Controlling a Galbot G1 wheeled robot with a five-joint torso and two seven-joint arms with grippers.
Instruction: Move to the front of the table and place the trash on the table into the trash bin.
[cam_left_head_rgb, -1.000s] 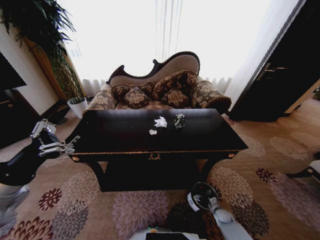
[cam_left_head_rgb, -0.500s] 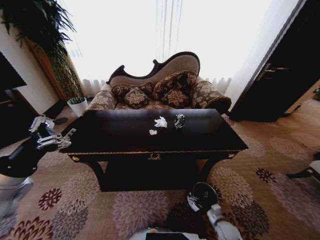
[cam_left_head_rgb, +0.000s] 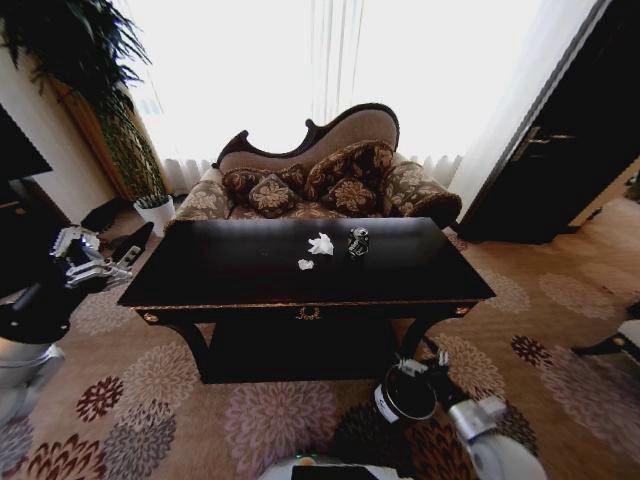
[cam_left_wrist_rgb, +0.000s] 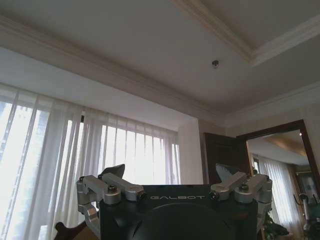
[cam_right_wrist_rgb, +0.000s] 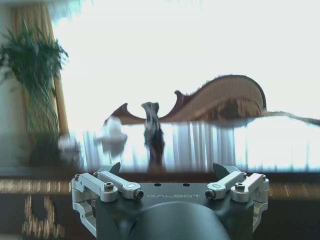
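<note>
The glossy black tabletop (cam_left_head_rgb: 250, 275) lies squarely ahead of the robot, its gold-trimmed front edge toward the camera and a patterned sofa (cam_left_head_rgb: 320, 180) behind it; the trash sits on the far half, slightly right of centre, well apart from both arms. Left arm: raised off the tabletop's left end, its left pincer (cam_left_head_rgb: 88, 262) at about the height of the surface with its fingers spread wide, nothing between them; the left wrist view looks up at ceiling and curtains. Right arm: low, in front of the tabletop, its right pincer (cam_left_head_rgb: 425, 365) just above the rim of the trash bin (cam_left_head_rgb: 405, 395) on the carpet, fingers likewise spread and empty; the right wrist view looks level across the glossy surface at the pieces. The trash, in order: a larger white paper ball (cam_left_head_rgb: 321, 244); beside it to the right a dark shiny wrapper (cam_left_head_rgb: 358, 241); nearer the front, a small white scrap (cam_left_head_rgb: 306, 264). By lateral offset the right pincer is judged the nearer, though it must rise above the edge and reach forward; the cluster's long axis runs roughly left to right.
</note>
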